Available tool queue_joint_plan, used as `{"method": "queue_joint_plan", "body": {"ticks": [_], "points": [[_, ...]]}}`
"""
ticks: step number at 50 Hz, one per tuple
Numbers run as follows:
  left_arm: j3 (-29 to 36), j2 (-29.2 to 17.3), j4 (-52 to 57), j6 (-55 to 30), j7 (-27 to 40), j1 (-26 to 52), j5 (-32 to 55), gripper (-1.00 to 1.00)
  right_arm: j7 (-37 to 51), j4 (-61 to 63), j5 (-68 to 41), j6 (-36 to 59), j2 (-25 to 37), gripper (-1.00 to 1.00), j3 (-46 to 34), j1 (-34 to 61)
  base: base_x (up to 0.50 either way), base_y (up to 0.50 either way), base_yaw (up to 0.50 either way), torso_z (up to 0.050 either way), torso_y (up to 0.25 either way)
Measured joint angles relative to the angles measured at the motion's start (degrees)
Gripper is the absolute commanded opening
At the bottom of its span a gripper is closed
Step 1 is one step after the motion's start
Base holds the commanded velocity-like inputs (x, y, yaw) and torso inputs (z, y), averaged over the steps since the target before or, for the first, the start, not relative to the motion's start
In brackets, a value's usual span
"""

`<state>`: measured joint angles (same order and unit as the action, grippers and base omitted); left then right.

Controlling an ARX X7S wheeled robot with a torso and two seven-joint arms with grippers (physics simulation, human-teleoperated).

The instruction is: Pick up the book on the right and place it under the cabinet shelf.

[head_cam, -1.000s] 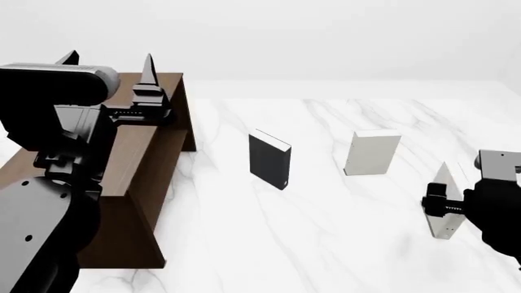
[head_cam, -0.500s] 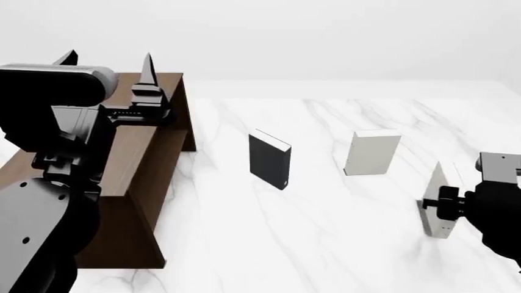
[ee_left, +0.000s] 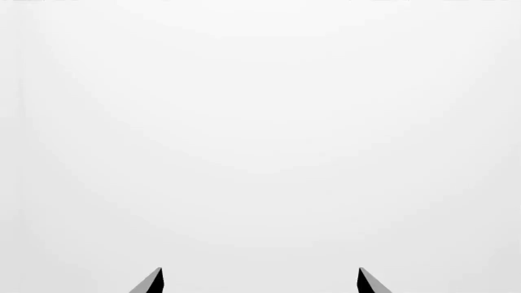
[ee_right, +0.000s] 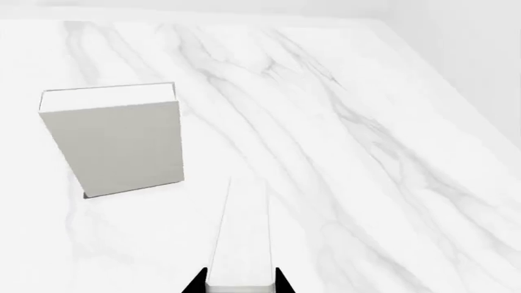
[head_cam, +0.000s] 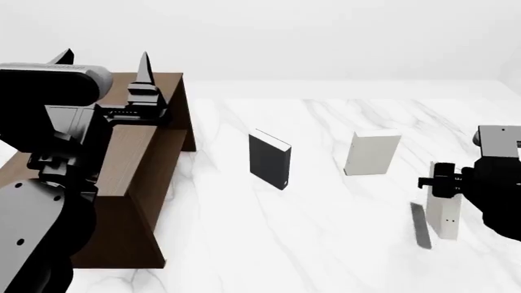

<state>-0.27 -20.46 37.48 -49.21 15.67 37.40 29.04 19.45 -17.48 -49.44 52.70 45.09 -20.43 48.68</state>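
With the right gripper (head_cam: 443, 181) clamped on the upright book (head_cam: 443, 210), lifted just above the marble counter (head_cam: 342, 244) near its right edge, the carry toward the cabinet shelf (head_cam: 143, 159) on the left edge should stay level, clearing the greyer book (head_cam: 372, 152) and black book (head_cam: 269, 160), while the left gripper (head_cam: 106, 61) hangs open and empty.

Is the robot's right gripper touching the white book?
Touching. The right wrist view shows the gripper's two dark fingertips pressed against both sides of the book, with no gap.
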Motion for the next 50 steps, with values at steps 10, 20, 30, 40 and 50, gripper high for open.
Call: {"method": "queue_joint_plan", "body": {"ticks": [10,20,30,40,50], "points": [[-0.3,-0.3,0.2,-0.3,0.2,0.5,0.5,1.00,1.2,6.1,-1.8,3.5,1.1,-1.00,0.2,3.0,0.00,0.00,0.00,0.000,0.001],[-0.4,-0.5,0.3,-0.6,0.5,1.0,0.9,1.00,1.7,10.3,-3.1,5.2,1.7,-1.00,0.4,4.1,0.00,0.00,0.00,0.000,0.001],[-0.5,-0.6,0.3,-0.7,0.7,1.5,1.2,1.00,2.9,15.9,-5.9,5.7,1.5,-1.00,2.4,3.5,0.00,0.00,0.00,0.000,0.001],[-0.8,-0.9,0.5,-1.0,1.0,2.1,1.6,1.00,4.9,22.9,-10.7,5.3,-0.2,-1.00,5.6,2.3,0.00,0.00,0.00,0.000,0.002],[-1.0,-1.1,0.5,-1.1,1.3,2.5,1.9,1.00,6.6,28.7,-15.2,4.8,-2.2,-1.00,8.3,1.1,0.00,0.00,0.00,0.000,0.001]]}}
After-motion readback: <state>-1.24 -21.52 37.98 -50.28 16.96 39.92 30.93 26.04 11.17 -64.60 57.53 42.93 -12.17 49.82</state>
